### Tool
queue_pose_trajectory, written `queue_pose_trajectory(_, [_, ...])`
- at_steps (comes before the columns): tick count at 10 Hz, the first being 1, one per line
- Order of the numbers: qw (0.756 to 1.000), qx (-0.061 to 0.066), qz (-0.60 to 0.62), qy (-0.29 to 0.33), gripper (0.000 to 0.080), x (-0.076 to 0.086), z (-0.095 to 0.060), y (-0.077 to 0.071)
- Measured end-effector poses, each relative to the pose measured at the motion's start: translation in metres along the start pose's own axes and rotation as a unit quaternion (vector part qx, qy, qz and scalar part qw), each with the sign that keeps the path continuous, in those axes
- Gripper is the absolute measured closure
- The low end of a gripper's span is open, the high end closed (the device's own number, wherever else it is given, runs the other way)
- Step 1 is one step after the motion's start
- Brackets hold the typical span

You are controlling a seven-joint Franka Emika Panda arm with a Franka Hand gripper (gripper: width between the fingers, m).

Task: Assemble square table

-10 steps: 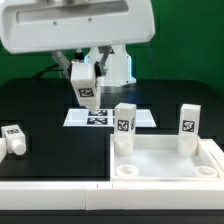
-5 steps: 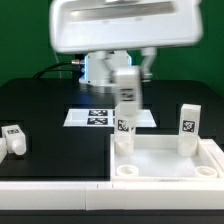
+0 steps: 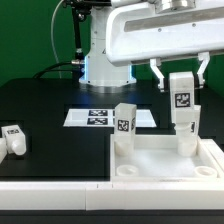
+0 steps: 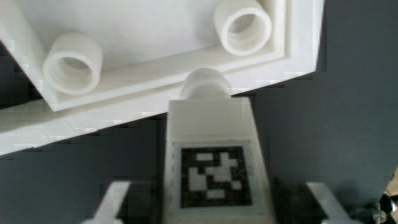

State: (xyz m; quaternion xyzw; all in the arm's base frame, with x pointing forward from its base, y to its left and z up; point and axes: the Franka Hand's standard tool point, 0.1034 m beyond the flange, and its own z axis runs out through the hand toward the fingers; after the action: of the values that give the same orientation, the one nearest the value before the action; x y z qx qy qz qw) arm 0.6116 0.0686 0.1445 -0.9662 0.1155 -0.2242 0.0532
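Note:
The square table's white tray-like top (image 3: 165, 165) lies at the exterior view's right, and two tagged white legs stand in it, one (image 3: 124, 125) at its far left corner and one (image 3: 189, 137) at its far right. My gripper (image 3: 180, 88) hangs near the top's front edge, shut on a third tagged leg (image 3: 180, 100) held upright in front of the far right one. In the wrist view the held leg (image 4: 214, 150) runs between my fingers (image 4: 119, 200), its rounded end pointing at the top's rim (image 4: 107, 115) between two round holes (image 4: 71, 62). My gripper (image 4: 217, 205) shows only at its tips.
A fourth tagged leg (image 3: 12, 138) lies on the black table at the exterior view's left. The marker board (image 3: 98, 117) lies flat behind the top. A long white bar (image 3: 50, 195) runs along the front left. The arm's base (image 3: 105, 60) stands at the back.
My gripper has carried the leg from above the marker board toward the exterior view's right, to near the top's front edge. The other legs have not moved.

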Motion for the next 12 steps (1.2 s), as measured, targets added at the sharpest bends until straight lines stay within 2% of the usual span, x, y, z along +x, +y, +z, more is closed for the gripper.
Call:
queue_pose_trajectory(2, [1.000, 0.000, -0.004, -0.002, 0.0515, -0.001, 0.002, -0.001])
queue_pose_trajectory(3, [0.999, 0.000, -0.047, -0.013, 0.0515, -0.005, 0.011, -0.016])
queue_pose_trajectory(4, [0.998, 0.004, -0.055, 0.003, 0.0515, -0.007, 0.020, -0.025])
queue_pose_trajectory(5, [0.999, 0.001, -0.048, 0.017, 0.0515, -0.011, 0.027, -0.014])
queue_pose_trajectory(9, [0.999, 0.001, -0.049, 0.005, 0.0515, -0.012, 0.027, -0.016])
queue_pose_trajectory(11, [0.998, 0.003, -0.070, -0.001, 0.0515, -0.008, 0.029, -0.035])
queue_pose_trajectory(12, [0.997, 0.000, -0.077, 0.001, 0.0515, -0.008, 0.030, -0.039])
